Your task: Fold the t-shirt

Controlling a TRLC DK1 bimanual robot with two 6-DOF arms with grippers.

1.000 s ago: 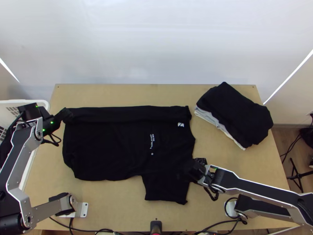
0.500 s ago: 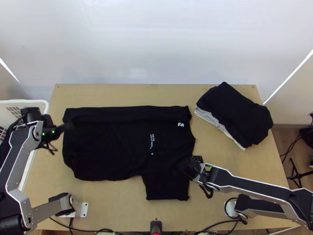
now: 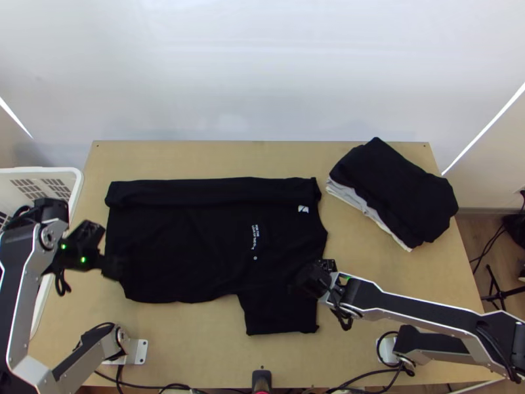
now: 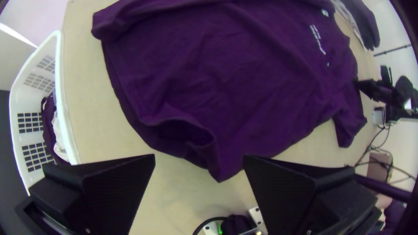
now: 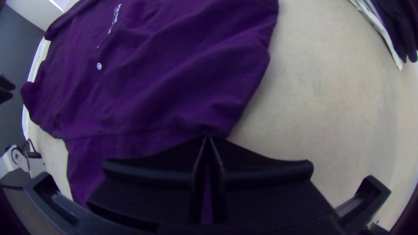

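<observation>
The black t-shirt lies across the table, its far side folded over in a long strip and its near sleeve spread toward the table's near edge. My left gripper is at the shirt's left end, by the hem; in the left wrist view my left gripper stands open, the raised hem corner lying beyond its fingers. Where the near sleeve joins the body is my right gripper; in the right wrist view my right gripper is shut on the shirt's cloth.
A stack of folded clothes, black on top with lighter ones beneath, sits at the table's far right. At the left edge stands a white basket with some clothes inside. Bare tabletop lies between the shirt and the near edge.
My left gripper has come from the shirt's far left corner down along the left end toward the near corner. My right gripper has shifted slightly left, and the near sleeve's edge has moved a little.
</observation>
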